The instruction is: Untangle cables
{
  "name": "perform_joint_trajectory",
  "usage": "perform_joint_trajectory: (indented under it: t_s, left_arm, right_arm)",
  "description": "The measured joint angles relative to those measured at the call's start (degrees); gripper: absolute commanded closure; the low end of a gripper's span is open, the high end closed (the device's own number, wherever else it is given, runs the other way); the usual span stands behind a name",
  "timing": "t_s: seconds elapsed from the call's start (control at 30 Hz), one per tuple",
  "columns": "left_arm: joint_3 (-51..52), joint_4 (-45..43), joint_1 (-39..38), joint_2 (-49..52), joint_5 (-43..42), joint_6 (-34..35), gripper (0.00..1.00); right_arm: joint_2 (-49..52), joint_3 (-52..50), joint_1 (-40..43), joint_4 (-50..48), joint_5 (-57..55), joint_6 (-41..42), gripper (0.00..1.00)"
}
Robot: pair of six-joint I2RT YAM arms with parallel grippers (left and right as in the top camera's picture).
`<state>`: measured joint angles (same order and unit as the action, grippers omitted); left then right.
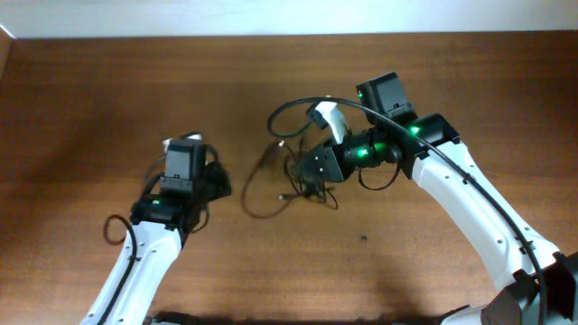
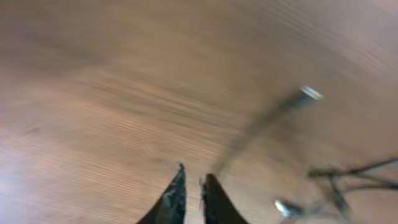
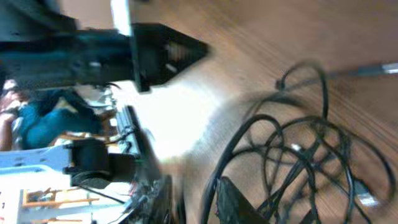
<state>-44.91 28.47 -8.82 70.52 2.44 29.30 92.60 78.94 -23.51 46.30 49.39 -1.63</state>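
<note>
The cables [image 1: 291,171] lie as thin black cords in a clump at mid table, with one loose loop [image 1: 257,206] trailing left. My right gripper [image 1: 312,181] is above the clump. In the right wrist view its jaws [image 3: 199,200] stand apart, one cord [image 3: 214,180] runs through the gap beside the right finger, and tangled loops [image 3: 298,155] spread to the right. My left gripper [image 1: 217,185] hovers left of the loop. Its fingers [image 2: 176,196] are a narrow slit apart over bare wood, and a blurred plug end [image 2: 309,93] and cords [image 2: 354,174] lie ahead right.
The brown wooden table [image 1: 90,90] ends at a pale wall along the far edge. A thick black cable of the right arm arcs above the clump [image 1: 289,110]. Another arm cable loops by the left arm [image 1: 113,227].
</note>
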Motion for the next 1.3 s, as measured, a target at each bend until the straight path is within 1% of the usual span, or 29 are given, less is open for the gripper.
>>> perform_joint_trajectory:
  t_s: [0.03,0.07,0.1,0.13,0.17,0.2,0.23,0.27,0.3,0.37,0.4,0.43,0.47,0.5,0.57,0.63,0.7,0.77,0.8,0.83,0.87,0.9,0.93,1.07,1.1,1.17,1.23,1.27,1.3]
  left_arm:
    - [0.07,1.62,1.77,0.00,4.70,4.42,0.99]
    - [0.07,2.27,3.37,0.00,6.91,7.50,0.94]
    - [0.07,2.34,5.66,0.00,8.59,10.19,0.78]
    - [0.07,2.32,7.26,0.00,9.29,11.98,0.67]
    - [0.07,2.36,8.39,0.00,8.79,13.14,0.44]
    - [0.07,2.36,8.90,0.02,6.47,13.88,0.04]
    - [0.07,2.40,8.90,0.04,4.02,14.03,0.01]
    - [0.07,2.32,8.90,0.04,0.00,14.38,0.00]
    - [0.07,2.34,8.90,0.04,-4.46,14.53,0.01]
    - [0.07,2.40,8.79,0.04,-12.90,12.52,0.00]
    - [0.04,3.41,8.33,0.04,-16.48,10.69,0.06]
    - [0.02,6.40,7.21,0.04,-19.15,9.73,0.15]
    - [-0.15,10.05,6.01,0.07,-20.87,10.23,0.32]
    - [-0.15,14.10,4.44,0.09,-21.90,12.31,0.39]
    - [-0.11,19.12,-1.22,0.11,-22.99,18.84,0.41]
    - [-0.09,19.61,-8.83,0.11,-22.08,30.91,0.41]
    - [-0.09,19.67,-15.58,0.13,-15.80,42.42,0.62]
    - [-0.09,16.74,-20.70,1.86,-7.21,50.71,0.78]
    - [-0.04,14.10,-21.70,3.69,-4.87,52.61,0.84]
    - [-0.04,9.92,-22.23,7.10,-3.56,53.55,0.62]
    - [-0.15,8.22,-22.40,12.37,-2.95,54.36,0.57]
    - [-0.13,8.07,-22.43,15.91,-2.58,54.64,0.82]
    - [-0.09,7.74,-22.47,18.49,-2.38,54.71,1.00]
    - [-0.22,6.56,-22.47,21.22,-2.05,55.15,1.00]
    - [-0.22,6.58,-22.27,21.09,-2.10,54.31,1.00]
    - [-1.49,6.84,-18.43,15.15,-1.75,45.57,1.00]
    - [-2.71,6.80,-15.45,4.11,-1.46,42.18,1.00]
    - [-3.72,6.69,-13.77,-2.43,-1.07,41.13,1.00]
    - [-3.87,6.64,-13.31,-5.42,-0.90,40.72,1.00]
  right_arm:
    - [-0.04,0.00,-0.02,1.20,-4.79,1.95,0.58]
    - [-0.09,0.02,-0.02,3.89,-12.90,6.21,0.49]
    - [-0.09,-0.07,-0.02,5.62,-20.35,9.25,0.41]
    - [-0.11,-0.07,0.00,7.21,-28.74,13.49,0.39]
    - [-0.11,-0.07,0.00,7.58,-31.71,14.69,0.37]
    - [-0.09,-0.07,0.00,8.39,-33.77,15.98,0.37]
    - [-0.09,-0.07,0.00,9.84,-34.18,17.27,0.35]
    - [-0.09,-0.04,-0.02,12.04,-34.56,18.80,0.26]
    - [-0.02,-0.04,-0.02,14.49,-34.80,19.91,0.21]
    - [0.24,-0.04,-0.02,15.96,-34.99,21.11,0.17]
    - [0.35,-0.07,0.00,16.33,-35.04,21.27,0.16]
    - [0.35,-0.07,0.00,16.55,-35.41,21.40,0.15]
    - [0.37,-0.07,0.00,16.65,-35.82,21.57,0.15]
    - [0.35,-0.04,0.00,16.85,-36.06,21.57,0.15]
    - [0.35,-0.07,0.00,16.92,-36.74,21.57,0.15]
    - [0.37,-0.07,0.00,16.90,-37.11,21.59,0.15]
    - [0.37,-0.07,0.00,16.92,-37.35,21.59,0.15]
    - [0.37,-0.07,0.00,16.87,-37.55,21.62,0.14]
    - [0.37,-0.07,0.00,16.96,-37.55,21.64,0.14]
    - [0.39,-0.09,0.00,16.94,-37.57,21.62,0.14]
    - [0.44,-0.09,0.00,16.98,-37.55,21.62,0.14]
    - [0.44,-0.09,0.00,16.96,-37.55,21.57,0.14]
    - [0.46,-0.09,0.00,16.94,-37.55,21.62,0.14]
    - [0.46,-0.09,0.00,17.22,-37.55,21.59,0.14]
    - [0.46,-0.09,0.00,17.59,-37.55,21.62,0.09]
    - [0.46,-0.09,0.00,18.75,-36.20,21.77,0.07]
    - [0.46,-0.52,0.00,18.62,-29.77,22.03,0.07]
    - [0.42,-2.64,0.00,16.61,-23.93,22.21,0.07]
    - [0.55,-6.12,-0.02,12.15,-17.00,22.25,0.08]
